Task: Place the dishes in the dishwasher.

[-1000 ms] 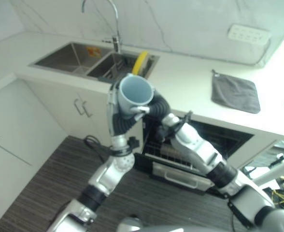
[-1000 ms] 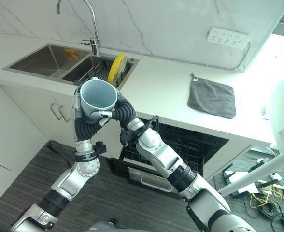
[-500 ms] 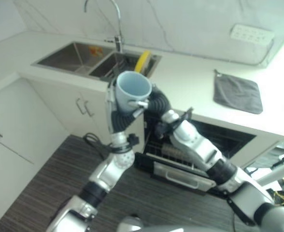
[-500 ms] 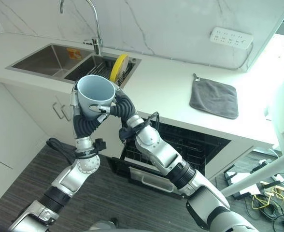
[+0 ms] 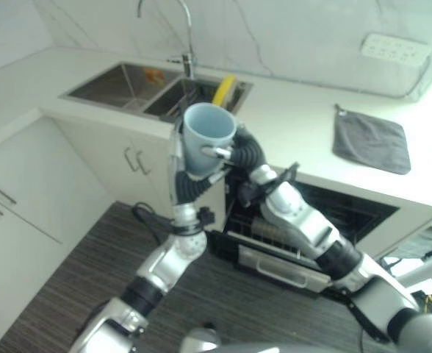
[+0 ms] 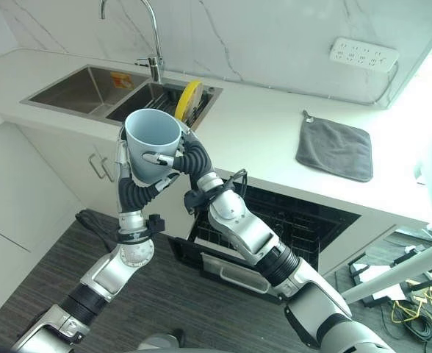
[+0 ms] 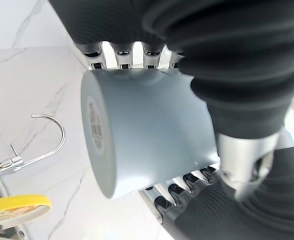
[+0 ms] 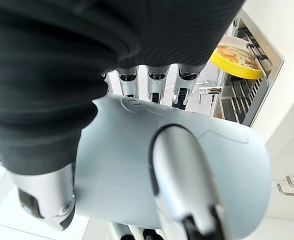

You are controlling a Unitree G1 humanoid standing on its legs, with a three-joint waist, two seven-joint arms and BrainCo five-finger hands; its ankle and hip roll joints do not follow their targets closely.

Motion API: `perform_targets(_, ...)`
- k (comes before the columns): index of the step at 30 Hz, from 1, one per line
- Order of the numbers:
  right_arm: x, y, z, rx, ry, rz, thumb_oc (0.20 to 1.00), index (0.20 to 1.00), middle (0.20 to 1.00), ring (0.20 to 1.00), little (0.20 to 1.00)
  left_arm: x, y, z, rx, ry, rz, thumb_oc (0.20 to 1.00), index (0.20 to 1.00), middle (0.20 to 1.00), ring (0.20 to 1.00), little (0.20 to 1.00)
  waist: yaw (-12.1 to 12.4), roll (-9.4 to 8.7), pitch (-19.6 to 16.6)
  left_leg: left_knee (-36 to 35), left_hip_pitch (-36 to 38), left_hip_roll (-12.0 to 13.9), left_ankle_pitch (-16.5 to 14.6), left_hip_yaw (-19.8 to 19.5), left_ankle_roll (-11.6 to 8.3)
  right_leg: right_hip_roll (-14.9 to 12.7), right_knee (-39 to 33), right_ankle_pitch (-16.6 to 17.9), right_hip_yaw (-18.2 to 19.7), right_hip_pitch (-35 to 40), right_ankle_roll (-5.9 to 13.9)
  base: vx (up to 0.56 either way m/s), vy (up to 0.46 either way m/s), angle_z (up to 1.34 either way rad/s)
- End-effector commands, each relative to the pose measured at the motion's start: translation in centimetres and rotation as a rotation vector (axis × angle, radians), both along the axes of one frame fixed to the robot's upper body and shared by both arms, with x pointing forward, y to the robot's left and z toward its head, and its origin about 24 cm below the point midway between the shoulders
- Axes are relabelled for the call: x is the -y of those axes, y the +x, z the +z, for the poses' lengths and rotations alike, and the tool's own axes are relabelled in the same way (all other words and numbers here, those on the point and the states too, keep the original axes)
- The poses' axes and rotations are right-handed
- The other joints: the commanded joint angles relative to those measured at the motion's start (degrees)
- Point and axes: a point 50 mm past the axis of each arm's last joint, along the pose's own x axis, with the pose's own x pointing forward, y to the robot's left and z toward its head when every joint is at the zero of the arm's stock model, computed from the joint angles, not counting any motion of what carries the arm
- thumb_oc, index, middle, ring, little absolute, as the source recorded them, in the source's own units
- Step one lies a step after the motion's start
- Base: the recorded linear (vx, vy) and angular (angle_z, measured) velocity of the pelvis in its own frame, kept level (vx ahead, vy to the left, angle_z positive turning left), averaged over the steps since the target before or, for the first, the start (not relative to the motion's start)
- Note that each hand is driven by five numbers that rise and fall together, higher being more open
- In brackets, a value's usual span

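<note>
Held up in the air in front of the worktop edge, a pale blue-grey mug (image 6: 153,144) sits mouth-up between both hands, raised above the open dishwasher (image 6: 289,224). The left hand (image 6: 128,165) wraps the mug from the sink side, its fingers (image 7: 132,55) spreading around the wall of the mug and its thumb on the far side, so it is letting go of the mug. The right hand (image 6: 181,158) closes on it from the opposite side: in the right wrist view its fingers (image 8: 157,82) press along the mug's body and its thumb (image 8: 44,195) bears on the other side. The mug looks empty inside.

Below and to the right of the mug, the dishwasher's dark opening shows under the worktop (image 6: 260,129), with a rack (image 6: 223,243) pulled partly out over the dark striped floor (image 6: 47,272). Behind the mug, a double sink (image 6: 91,84) is set in the worktop; its nearer basin holds a yellow plate (image 6: 189,98) standing on edge in a wire rack. A curved tap (image 6: 146,29) rises behind the sink. Well apart, further along the worktop, lies a grey cloth (image 6: 335,151), and a white socket strip (image 6: 363,54) is fixed to the marble wall.
</note>
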Motion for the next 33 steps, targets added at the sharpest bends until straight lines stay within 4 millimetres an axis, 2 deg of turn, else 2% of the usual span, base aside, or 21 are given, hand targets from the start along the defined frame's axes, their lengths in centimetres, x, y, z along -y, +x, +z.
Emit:
perform_targets(1, -2.2, -0.8, 6.1, 0.196, 0.208, 0.091, 0.200, 0.200, 0.200, 0.200, 0.200, 3.9, -0.4, 0.0, 0.036, 0.118, -0.218, 1.000, 1.000, 1.000, 1.000, 1.000, 1.05, -1.21, -0.97, 0.51, -0.73, 2.72, -0.84, -0.62, -1.72, -3.47, 3.73, -1.78, 0.31, 0.18, -0.13, 0.01, 0.006, 0.04)
perform_targets(8, 0.8, 0.3, 6.2, 0.199, 0.328, -0.040, 0.200, 0.200, 0.200, 0.200, 0.200, 2.9, -0.6, -0.5, 0.017, 0.092, -0.196, 1.000, 1.000, 1.000, 1.000, 1.000, 0.75, -1.18, -0.80, 0.47, -0.79, 3.10, -0.54, -0.22, -1.86, -3.16, 3.84, -1.99, -0.13, 0.26, -0.47, 0.01, -0.006, 0.03)
perform_targets(13, 4.2, 0.6, 5.9, 0.207, 0.413, -0.157, 0.200, 0.200, 0.200, 0.200, 0.200, 2.0, -0.8, -0.9, 0.001, 0.075, -0.146, 1.000, 1.000, 1.000, 1.000, 1.000, -0.51, -0.92, -0.68, 0.38, -0.42, 3.55, -0.45, 0.60, -1.95, -2.95, 3.38, -1.71, 0.42, 0.27, -0.63, 0.04, 0.015, 0.00)
perform_targets(16, 6.9, 0.3, 5.5, 0.217, 0.447, -0.215, 0.200, 0.200, 0.200, 0.200, 0.200, 0.7, -0.7, -1.4, -0.025, 0.082, -0.077, 1.000, 1.000, 1.000, 1.000, 1.000, -1.80, -0.89, -0.43, 0.40, -0.18, 3.77, -0.55, 1.39, -2.00, -2.96, 3.44, -1.64, 1.06, -0.08, -0.59, 0.06, 0.017, 0.00)
perform_targets(23, 9.1, 0.0, 4.1, 0.197, 0.439, -0.274, 0.200, 0.200, 0.200, 0.200, 0.200, -0.4, -0.9, -2.1, -0.037, 0.118, -0.045, 1.000, 1.000, 1.000, 1.000, 1.000, -3.85, -0.76, 0.17, 0.55, 0.28, 4.04, -0.69, 2.93, -1.98, -3.05, 3.66, -1.50, 2.51, -0.85, -0.58, 0.04, 0.021, -0.04)
perform_targets(28, 10.7, 0.4, 2.9, 0.209, 0.278, -0.332, 0.200, 0.200, 0.200, 0.200, 0.200, 0.8, -1.0, -2.3, -0.096, 0.265, -0.271, 1.000, 1.000, 1.000, 1.000, 1.000, -5.47, -0.71, 0.80, 1.62, 0.53, 4.30, -1.24, 4.22, -2.02, -3.39, 4.94, -1.83, 3.45, -1.69, -0.35, 0.04, 0.018, -0.15)
perform_targets(30, 10.9, 0.9, 2.1, 0.229, 0.109, -0.338, 0.200, 0.200, 0.200, 0.200, 0.200, 1.6, -1.2, -3.2, -0.159, 0.367, -0.380, 1.000, 1.000, 1.000, 1.000, 1.000, -6.22, -0.45, 1.23, 2.35, 0.37, 4.44, -1.38, 4.91, -2.02, -3.83, 5.73, -1.80, 3.68, -2.36, -0.12, 0.02, 0.026, -0.19)
perform_targets(33, 11.8, 1.6, 0.6, 0.162, 0.019, -0.297, 0.200, 0.200, 0.200, 0.200, 0.200, 1.8, -1.1, -4.6, -0.258, 0.525, -0.457, 1.000, 1.000, 1.000, 1.000, 1.000, -7.66, 0.26, 2.07, 3.15, 0.03, 4.80, -1.39, 6.33, -2.03, -4.51, 6.61, -1.54, 4.06, -3.64, 0.54, -0.01, 0.035, -0.35)
